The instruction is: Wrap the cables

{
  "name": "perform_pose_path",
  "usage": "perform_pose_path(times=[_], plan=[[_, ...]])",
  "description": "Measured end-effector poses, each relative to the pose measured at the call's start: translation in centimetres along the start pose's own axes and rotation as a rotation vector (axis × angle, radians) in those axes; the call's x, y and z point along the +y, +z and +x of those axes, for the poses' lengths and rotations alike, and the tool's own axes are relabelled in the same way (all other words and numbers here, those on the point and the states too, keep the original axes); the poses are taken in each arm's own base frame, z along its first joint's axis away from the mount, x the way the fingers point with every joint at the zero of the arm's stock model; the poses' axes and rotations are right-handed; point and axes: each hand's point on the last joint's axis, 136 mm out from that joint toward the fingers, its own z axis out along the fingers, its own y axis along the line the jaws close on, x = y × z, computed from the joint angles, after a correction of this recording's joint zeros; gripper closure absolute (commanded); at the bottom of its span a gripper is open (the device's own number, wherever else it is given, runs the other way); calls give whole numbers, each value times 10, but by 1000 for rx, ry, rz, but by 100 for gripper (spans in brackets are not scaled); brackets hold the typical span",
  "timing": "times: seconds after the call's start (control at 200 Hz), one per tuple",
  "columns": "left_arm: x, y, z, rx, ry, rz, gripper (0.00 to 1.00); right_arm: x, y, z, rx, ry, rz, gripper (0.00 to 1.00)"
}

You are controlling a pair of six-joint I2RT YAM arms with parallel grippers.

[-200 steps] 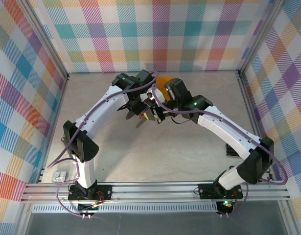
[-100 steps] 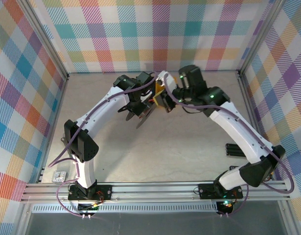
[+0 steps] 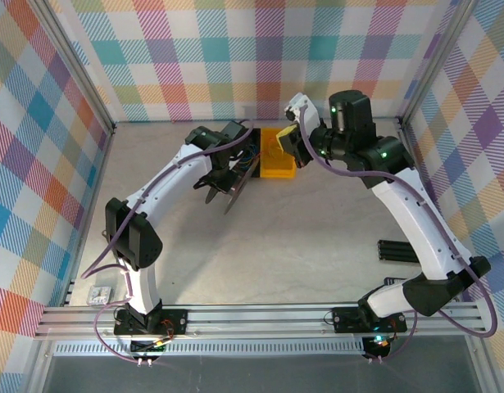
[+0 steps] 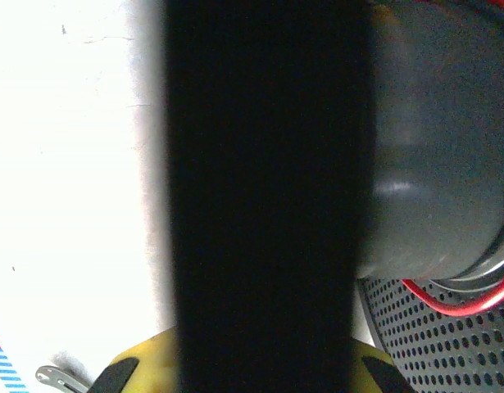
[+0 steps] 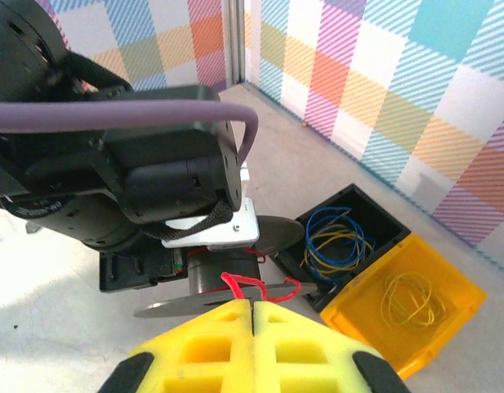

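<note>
Down at the near edge, both arm bases sit bolted on the rail, and a small grey piece [image 3: 99, 295] lies off by the left corner. Out on the right of the worktop [image 3: 301, 246] there's a flat black item [image 3: 397, 250], well apart from the action.

Moving up to the middle now: the left arm reaches in toward the far centre, and its left claw [image 4: 252, 372] is clamped on a wide black bar [image 4: 268, 196], yellow pads pressed to either side of it. What that bar is exactly cannot be told from the wrist view. Just beside it sits the grey drum of a spool [image 5: 215, 270], thin metal discs flaring out below, and a loop of the red cable [image 5: 250, 286] curls at the drum's base, over a perforated plate [image 4: 432, 352].

The right arm arcs high over from the right side, and the right claw [image 5: 252, 315] is shut tight, the two yellow fingers meeting with the red cable pinched at their tips. The strand runs the short way from that pinch to the spool, kinked and wavy.

Farther back, a black box [image 5: 374, 214] holds a tangle of blue cables [image 5: 329, 233] mixed with yellow strands. Touching it, a yellow bin [image 5: 362, 336] holds a loose coil of yellow cable [image 5: 407, 299]. Behind stands the plaid wall [image 3: 235, 57].
</note>
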Motion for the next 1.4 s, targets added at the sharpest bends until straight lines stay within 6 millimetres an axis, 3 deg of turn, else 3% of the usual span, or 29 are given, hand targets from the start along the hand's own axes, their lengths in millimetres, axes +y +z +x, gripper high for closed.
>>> perform_pose_path(times=[0.22, 0.345, 0.49, 0.7, 0.84, 1.015, 1.2, 1.295, 1.4], plan=[[20, 0, -4, 0, -119, -18, 100, 23, -14, -7, -65, 90, -106, 100], [36, -11, -15, -39, -216, -31, 100, 55, -19, 11, -93, 210, -209, 100], [58, -31, -28, -108, -329, -66, 100, 107, -19, 33, -113, 331, -359, 100], [75, -48, -46, -209, -459, -72, 100, 144, 12, 61, -97, 483, -460, 100], [85, -52, -57, -289, -544, -29, 100, 155, 49, 97, -43, 589, -484, 100], [104, -79, -59, -392, -638, 83, 100, 159, 95, 146, 29, 712, -477, 100], [102, -106, -58, -465, -670, 256, 100, 153, 120, 157, 3, 751, -476, 100], [96, -111, -57, -496, -701, 381, 100, 132, 129, 170, -6, 784, -449, 100], [95, -111, -49, -510, -763, 533, 100, 93, 140, 191, -4, 829, -395, 100]])
